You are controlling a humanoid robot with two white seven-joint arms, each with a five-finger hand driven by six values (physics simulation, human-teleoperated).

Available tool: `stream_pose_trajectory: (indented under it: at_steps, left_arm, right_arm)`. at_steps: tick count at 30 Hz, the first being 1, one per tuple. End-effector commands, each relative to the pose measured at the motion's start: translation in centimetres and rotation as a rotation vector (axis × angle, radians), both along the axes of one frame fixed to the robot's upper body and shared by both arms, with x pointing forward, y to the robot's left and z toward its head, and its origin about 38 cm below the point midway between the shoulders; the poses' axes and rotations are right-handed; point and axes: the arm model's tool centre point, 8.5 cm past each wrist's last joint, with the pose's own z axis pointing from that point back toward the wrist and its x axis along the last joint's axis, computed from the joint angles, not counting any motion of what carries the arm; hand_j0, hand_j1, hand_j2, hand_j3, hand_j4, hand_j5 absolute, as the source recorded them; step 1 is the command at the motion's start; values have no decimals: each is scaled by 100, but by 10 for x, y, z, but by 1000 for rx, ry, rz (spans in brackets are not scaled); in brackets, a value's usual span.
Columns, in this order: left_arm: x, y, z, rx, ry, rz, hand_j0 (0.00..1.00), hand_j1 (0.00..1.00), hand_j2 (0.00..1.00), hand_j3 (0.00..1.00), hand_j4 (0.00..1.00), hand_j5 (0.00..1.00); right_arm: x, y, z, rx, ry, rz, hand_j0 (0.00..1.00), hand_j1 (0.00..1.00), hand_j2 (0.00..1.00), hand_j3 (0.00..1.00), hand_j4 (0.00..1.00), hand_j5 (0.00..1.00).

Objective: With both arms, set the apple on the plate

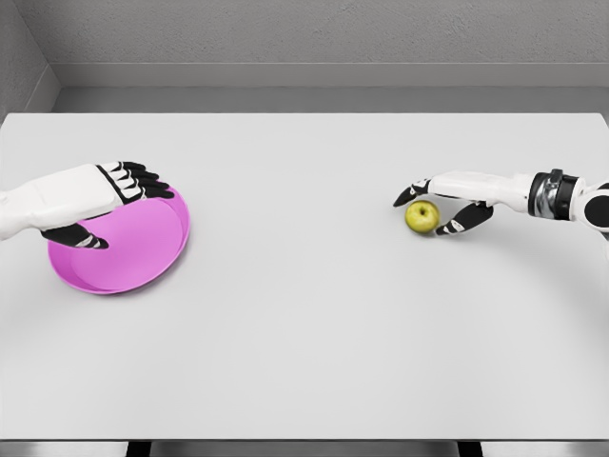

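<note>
Your workspace is a plain light grey tabletop [304, 314], matte, no markings, filling most of the head view; its far edge runs straight across and its near edge shows a thin dark line at the bottom. Behind it you see a grey wall [324, 33] with a rough texture, a paler band along its foot, and a room corner at the upper left.

Plate [143, 249]: pink-magenta, shallow, round, lying near the left edge of the tabletop, about midway between far and near edges. Your left hand [107, 198] comes in from the left edge and sits over the plate's far-left part, palm down, fingers loosely extended over the rim, thumb below toward the plate's floor; it holds nothing. You cannot tell whether it touches the plate.

Apple [422, 216]: yellow-green, resting on the tabletop toward the right edge, well apart from the plate. Your right hand [445, 205] reaches in from the right; fingers arch over the apple's top, thumb curls just beside its right side. The hand is partly closed round it, not clamped; contact unclear.
</note>
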Motion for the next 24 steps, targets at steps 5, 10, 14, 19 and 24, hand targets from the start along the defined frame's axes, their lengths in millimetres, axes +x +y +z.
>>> stream_pose_trajectory:
  at_steps: [5, 10, 14, 19, 24]
  left_arm:
    - [0, 0, 1, -5, 1, 2, 100, 100, 100, 100, 100, 100]
    - [0, 0, 1, -5, 1, 2, 100, 100, 100, 100, 100, 100]
    - [0, 0, 1, -5, 1, 2, 100, 100, 100, 100, 100, 100]
    - [0, 0, 1, -5, 1, 2, 100, 100, 100, 100, 100, 100]
    - [0, 0, 1, -5, 1, 3, 100, 100, 100, 100, 100, 100]
  right_arm:
    - [0, 0, 1, 6, 1, -4, 70, 70, 70, 70, 70, 70]
    - [0, 0, 0, 6, 3, -4, 62, 62, 62, 62, 62, 62]
    - [0, 1, 1, 13, 2, -3, 62, 62, 62, 62, 62, 62]
    - [0, 1, 2, 24, 2, -6, 60, 60, 60, 60, 60, 60]
    - [1, 1, 4, 30, -4, -8, 59, 59, 59, 59, 59, 59]
